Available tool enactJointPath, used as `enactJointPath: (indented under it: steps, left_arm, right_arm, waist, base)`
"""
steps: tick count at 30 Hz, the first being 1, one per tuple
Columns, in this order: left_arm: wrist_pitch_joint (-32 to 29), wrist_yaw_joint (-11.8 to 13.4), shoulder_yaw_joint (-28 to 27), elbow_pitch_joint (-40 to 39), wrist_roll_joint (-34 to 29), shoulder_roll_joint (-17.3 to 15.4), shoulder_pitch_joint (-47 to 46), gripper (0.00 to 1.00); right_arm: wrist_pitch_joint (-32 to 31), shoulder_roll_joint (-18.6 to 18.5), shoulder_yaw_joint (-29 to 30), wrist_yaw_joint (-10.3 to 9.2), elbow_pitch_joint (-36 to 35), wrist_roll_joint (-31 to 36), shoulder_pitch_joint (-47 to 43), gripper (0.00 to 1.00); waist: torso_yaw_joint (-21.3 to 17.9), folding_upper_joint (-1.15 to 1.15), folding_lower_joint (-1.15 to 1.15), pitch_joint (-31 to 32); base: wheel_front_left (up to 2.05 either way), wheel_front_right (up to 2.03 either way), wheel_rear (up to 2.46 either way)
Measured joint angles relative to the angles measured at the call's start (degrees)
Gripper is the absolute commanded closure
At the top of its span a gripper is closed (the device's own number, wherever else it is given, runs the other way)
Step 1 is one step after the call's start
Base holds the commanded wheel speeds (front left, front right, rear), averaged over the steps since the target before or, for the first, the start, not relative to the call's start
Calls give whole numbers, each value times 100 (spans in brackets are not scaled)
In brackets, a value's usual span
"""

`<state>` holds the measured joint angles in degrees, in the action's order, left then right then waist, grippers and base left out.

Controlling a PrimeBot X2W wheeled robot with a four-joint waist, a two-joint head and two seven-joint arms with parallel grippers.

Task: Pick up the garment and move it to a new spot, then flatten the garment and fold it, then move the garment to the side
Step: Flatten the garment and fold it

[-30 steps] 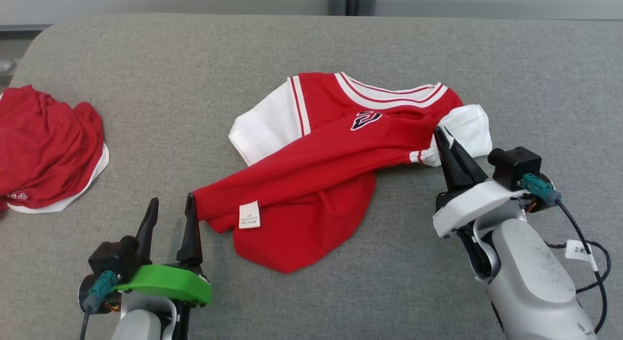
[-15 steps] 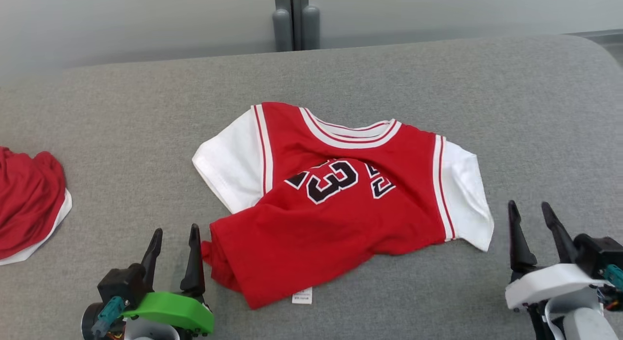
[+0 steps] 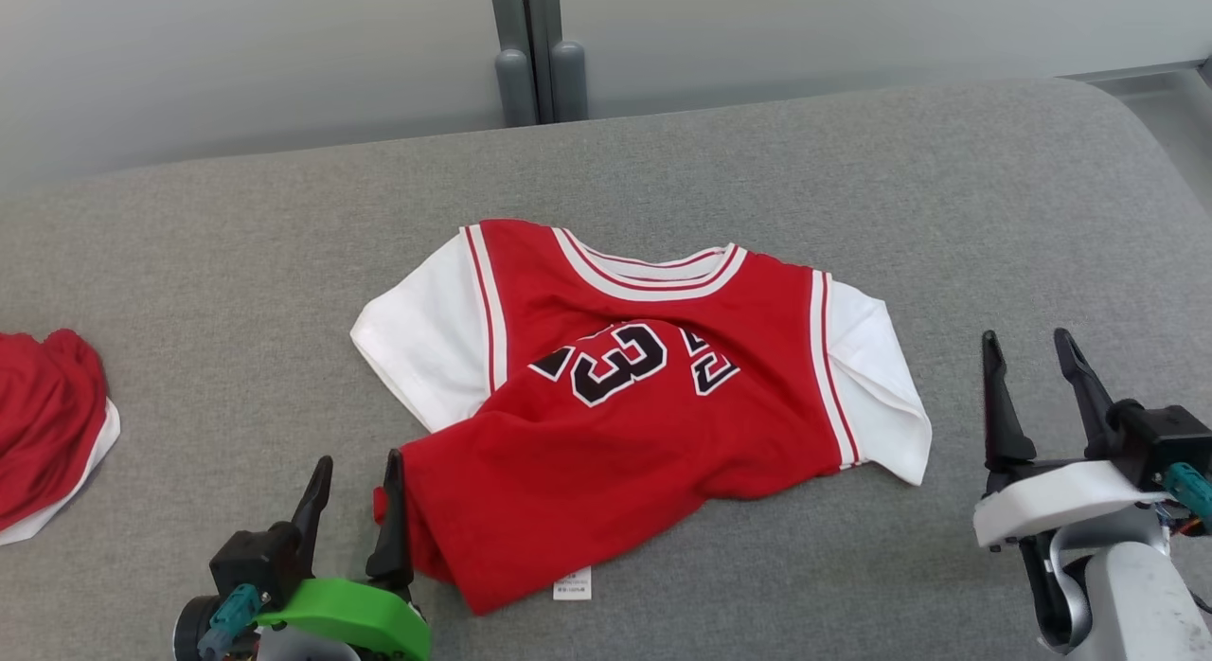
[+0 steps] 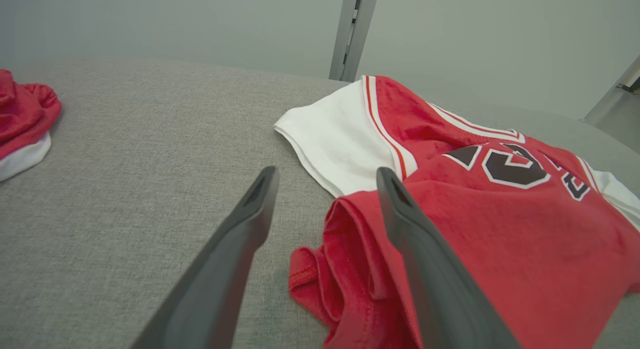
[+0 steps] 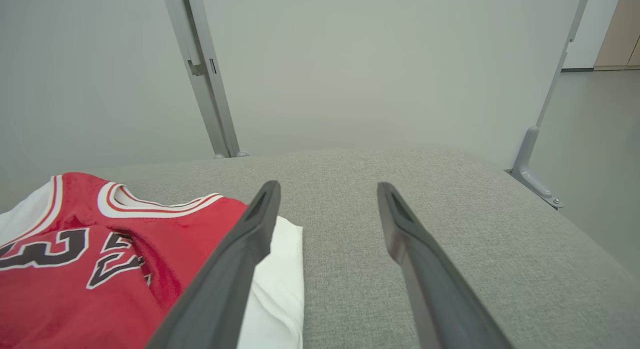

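On the grey woven-fabric table top [image 3: 852, 169], the red basketball jersey with white sleeves and black numerals [image 3: 625, 396] lies near the middle. It is front side up, with its collar toward the far edge. Its upper part lies fairly flat, while the near left corner of the hem is bunched into folds. A small white label [image 3: 572, 582] pokes out from under the near edge. The left gripper [image 3: 359, 459], on a green mount, sits at that bunched corner with its two dark fingers spread wide and gripping nothing. Its right finger stands just against the red folds, and the other is over bare table. The right gripper [image 3: 1026, 336], on a white mount, hovers to the right of the jersey, apart from the white sleeve, fingers likewise spread wide and empty. A crumpled red and white garment [image 3: 47, 424] lies at the table's left edge, well apart from the jersey.
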<state>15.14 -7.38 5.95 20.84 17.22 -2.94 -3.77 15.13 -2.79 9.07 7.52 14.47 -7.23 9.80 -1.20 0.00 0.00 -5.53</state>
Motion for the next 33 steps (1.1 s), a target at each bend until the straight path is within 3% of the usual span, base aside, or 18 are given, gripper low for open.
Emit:
enactJointPath:
  steps: [5, 11, 21, 28, 29, 30, 33]
  left_arm:
    - [-1, 0, 151, 5, 5, 3, 4, 0]
    - [-1, 0, 310, 11, 49, 5, 18, 0]
    - [0, 0, 554, -12, 205, -81, -197, 0]
    - [-1, 0, 600, -12, 327, -157, -273, 0]
    - [-1, 0, 598, -12, 332, -162, -283, 0]
    - [-1, 0, 592, -9, 333, -165, -290, 0]
    - [-1, 0, 591, -8, 338, -175, -298, 0]
  right_arm:
    - [0, 2, -457, 0, 189, 315, 216, 0]
    - [1, 1, -753, 0, 1205, 777, 774, 0]
    - [1, -4, -98, 0, 2817, 1534, 1627, 0]
    - [2, 3, 118, 0, 3196, 1731, 1796, 0]
    - [2, 0, 141, 0, 3211, 1738, 1800, 10]
    - [3, 0, 176, 1, 3223, 1759, 1808, 42]
    - [3, 10, 274, 1, 3196, 1777, 1830, 80]
  waist:
    - [125, 0, 0, -1]
    - [306, 0, 0, -106]
    - [637, 0, 0, -461]
    - [823, 0, 0, -689]
    - [833, 0, 0, -708]
    - [842, 0, 0, -727]
    - [833, 0, 0, -748]
  base:
    - [0, 0, 0]
    - [0, 0, 0]
    - [0, 0, 0]
    - [0, 0, 0]
    - [0, 0, 0]
    - [0, 0, 0]
    - [0, 0, 0]
